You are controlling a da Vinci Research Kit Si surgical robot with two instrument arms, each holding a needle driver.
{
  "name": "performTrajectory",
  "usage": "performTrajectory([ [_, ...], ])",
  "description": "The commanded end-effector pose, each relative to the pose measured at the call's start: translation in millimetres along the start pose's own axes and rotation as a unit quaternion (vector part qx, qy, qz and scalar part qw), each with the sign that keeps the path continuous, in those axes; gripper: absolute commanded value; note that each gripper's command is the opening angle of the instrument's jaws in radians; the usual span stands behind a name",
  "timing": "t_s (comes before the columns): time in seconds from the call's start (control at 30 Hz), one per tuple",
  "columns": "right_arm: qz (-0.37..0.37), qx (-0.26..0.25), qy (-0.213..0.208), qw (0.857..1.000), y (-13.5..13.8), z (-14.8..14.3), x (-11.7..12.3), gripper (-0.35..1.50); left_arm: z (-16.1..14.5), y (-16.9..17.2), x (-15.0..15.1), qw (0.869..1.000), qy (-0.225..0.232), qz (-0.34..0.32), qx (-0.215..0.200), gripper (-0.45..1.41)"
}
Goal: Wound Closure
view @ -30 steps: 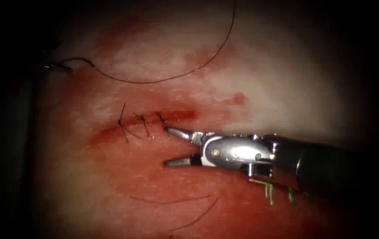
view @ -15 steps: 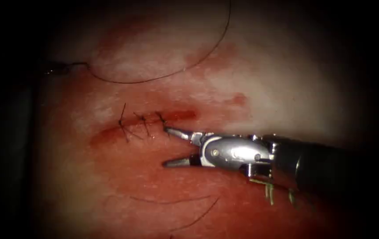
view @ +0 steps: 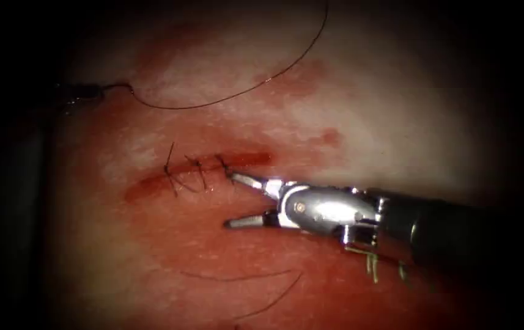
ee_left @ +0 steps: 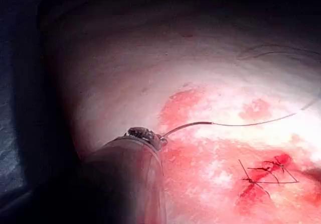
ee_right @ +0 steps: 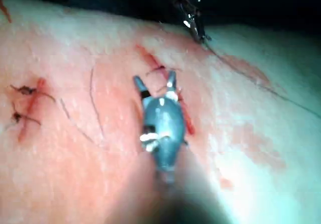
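Observation:
The cut (view: pixel 237 161) runs across the tissue (view: pixel 396 110), and three dark stitches (view: pixel 197 170) cross its middle. My right tool (view: pixel 230 200) lies just right of them, jaws open around nothing, its upper jaw tip touching the rightmost stitch. Far left of the cut, my left tool (view: pixel 81 93) is shut on one end of the curved needle (view: pixel 117 85), which lies above the tissue, not in it. The left wrist view gives this grip (ee_left: pixel 145 132) and the needle (ee_left: pixel 185 127) from close. From the needle's other end the thread (view: pixel 243 90) sweeps in a long arc to the upper right.
Two loose cut ends of thread (view: pixel 237 278) lie on the tissue below the right tool. Red fluid (view: pixel 170 244) stains the tissue around and below the cut. In the right wrist view a second stitched cut (ee_right: pixel 27 108) lies away from the right tool (ee_right: pixel 154 78).
The left tool has shut on the needle and shifted the thread arc a little. The right tool's jaws have stayed about as wide open; its upper tip stays at the rightmost stitch.

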Motion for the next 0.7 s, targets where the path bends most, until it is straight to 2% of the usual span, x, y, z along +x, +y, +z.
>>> performTrajectory([
  [0.03, 0.005, -0.001, 0.0, 1.0, -0.2, 0.9, -0.4, 0.86, 0.8, -0.3, 0.2, 1.0, 0.0, 0.003, 0.0, -0.45],
  [0.1, 0.026, -0.014, -0.003, 1.0, 0.0, 0.8, -0.5, 0.88, 0.5, 1.5, 1.4, 1.0, 0.02, 0.017, -0.003, -0.45],
  [0.27, 0.048, -0.039, -0.011, 0.998, 1.1, 0.2, -0.6, 0.89, 0.4, 6.0, 3.8, 0.997, 0.064, -0.004, -0.031, -0.45],
  [0.43, 0.057, -0.073, 0.007, 0.996, 2.3, -0.3, -0.1, 0.94, 1.1, 10.3, 5.4, 0.985, 0.107, -0.118, -0.062, -0.45],
  [0.7, 0.066, -0.089, 0.045, 0.993, 2.9, 0.5, 1.9, 0.94, 3.4, 14.8, 6.6, 0.96, 0.125, -0.239, -0.076, -0.45],
])
